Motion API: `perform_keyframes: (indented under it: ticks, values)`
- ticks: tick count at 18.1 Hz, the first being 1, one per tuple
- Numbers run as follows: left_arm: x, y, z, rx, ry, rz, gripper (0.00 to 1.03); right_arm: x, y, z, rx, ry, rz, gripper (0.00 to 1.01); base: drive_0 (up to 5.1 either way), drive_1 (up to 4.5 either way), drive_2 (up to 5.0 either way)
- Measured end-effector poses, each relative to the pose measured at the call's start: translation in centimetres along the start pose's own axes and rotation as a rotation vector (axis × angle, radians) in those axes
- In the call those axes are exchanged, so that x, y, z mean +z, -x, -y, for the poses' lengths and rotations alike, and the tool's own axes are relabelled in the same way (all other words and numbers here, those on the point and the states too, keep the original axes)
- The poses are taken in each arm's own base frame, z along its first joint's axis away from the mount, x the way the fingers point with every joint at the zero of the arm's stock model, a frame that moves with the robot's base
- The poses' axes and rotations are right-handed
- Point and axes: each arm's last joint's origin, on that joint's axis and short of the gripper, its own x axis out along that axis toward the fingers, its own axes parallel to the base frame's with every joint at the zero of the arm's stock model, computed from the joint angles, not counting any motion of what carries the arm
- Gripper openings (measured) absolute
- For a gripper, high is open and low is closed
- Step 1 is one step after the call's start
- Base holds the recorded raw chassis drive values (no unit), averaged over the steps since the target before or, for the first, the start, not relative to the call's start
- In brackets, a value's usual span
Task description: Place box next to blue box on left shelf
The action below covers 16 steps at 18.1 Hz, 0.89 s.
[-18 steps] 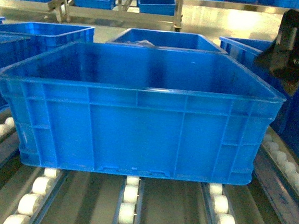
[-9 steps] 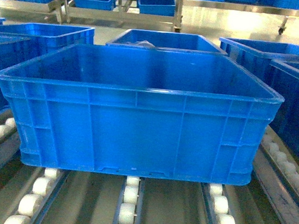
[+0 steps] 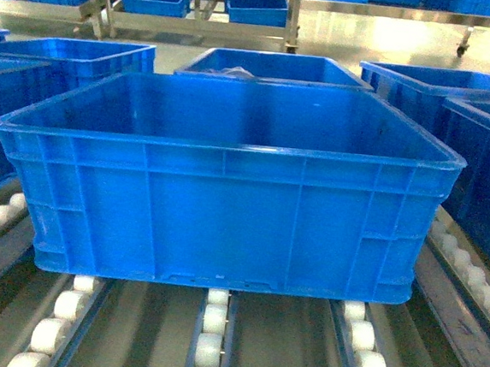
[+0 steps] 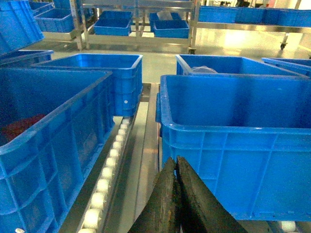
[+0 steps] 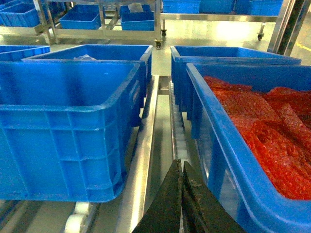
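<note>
The box (image 3: 225, 216), a large empty bright-blue crate, rests on the left shelf's white rollers (image 3: 212, 318), filling the middle of the head view. Another blue box (image 3: 2, 119) stands just to its left. No gripper shows in the head view. In the left wrist view my left gripper (image 4: 175, 160) is shut on nothing, low beside the box's (image 4: 233, 145) near-left corner. In the right wrist view my right gripper (image 5: 181, 164) is shut and empty, over the gap between the box (image 5: 63, 126) and the crate to its right.
A blue crate of red material (image 5: 252, 121) stands right of the box. The left neighbour (image 4: 43, 141) also holds something red. More blue crates (image 3: 272, 66) sit behind. Metal rails (image 5: 146, 145) divide the roller lanes. Racks with crates (image 3: 200, 8) stand across the floor.
A dark arm at the upper right of the head view one second ago has left that view. The box has not moved.
</note>
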Motion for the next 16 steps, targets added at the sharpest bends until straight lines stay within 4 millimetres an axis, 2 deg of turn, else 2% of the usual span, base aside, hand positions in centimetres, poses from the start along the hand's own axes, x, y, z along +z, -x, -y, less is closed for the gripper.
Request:
perform_keyframes:
  ticks: [5, 16]
  values:
    - [-1.0, 0.9, 0.0, 0.0, 0.0, -0.002, 0.01, 0.6, 1.2, 0.0, 0.0, 0.0, 0.035, 0.02, 0.0, 0.0, 0.0]
    - [-0.4, 2.9, 0.0, 0.0, 0.0, 0.026, 0.01, 1.1, 3.3, 0.0, 0.0, 0.0, 0.051, 0.02, 0.0, 0.0, 0.0]
